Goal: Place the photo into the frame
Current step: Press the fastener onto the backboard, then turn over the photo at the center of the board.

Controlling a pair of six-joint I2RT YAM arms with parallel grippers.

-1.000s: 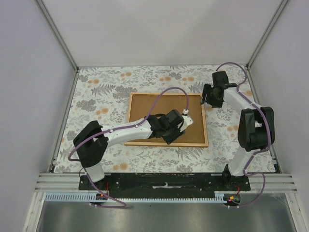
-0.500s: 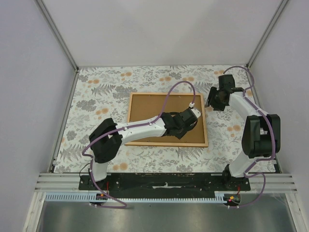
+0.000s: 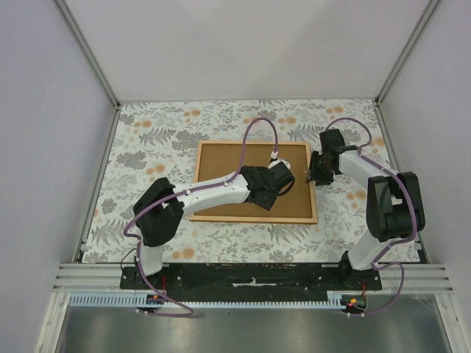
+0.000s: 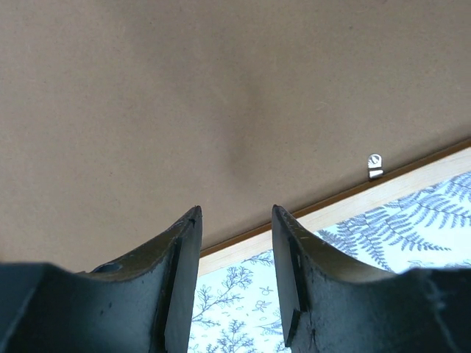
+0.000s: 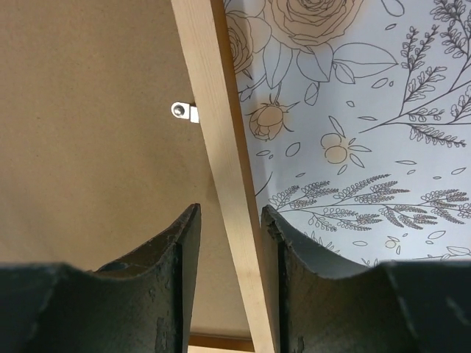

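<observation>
While finding no photo in view, reckon it beneath the board filling the frame at table centre, with only fastening left; note left gripper parted, empty, over the board toward 3 o'clock, right gripper parted astride that side's rail.

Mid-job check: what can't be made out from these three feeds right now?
- Photo: in no view; the plain brown backing board fills the thin orange-brown wooden frame, so anything beneath is hidden.
- Right gripper: right wrist view shows it astride the frame rail; contact can't be told.
- Left gripper: top view, its own wrist hides the fingers; touching the board is unclear.
- Small metal tabs: too small in the top view.
</observation>
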